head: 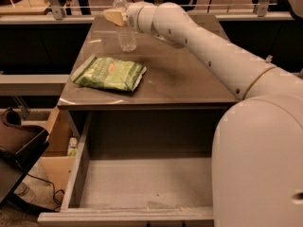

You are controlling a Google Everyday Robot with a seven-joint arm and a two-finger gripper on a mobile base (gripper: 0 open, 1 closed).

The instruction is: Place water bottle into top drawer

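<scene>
One bottle upright, drawer pulled out

The water bottle (127,38) stands near the middle of the surface (189,74), behind a green snack bag (110,73). The end effector (116,17) sits at the bottle's upper part, just below the cap; whether it grips the bottle cannot be told. Below, the top drawer (142,181) is open.
</scene>
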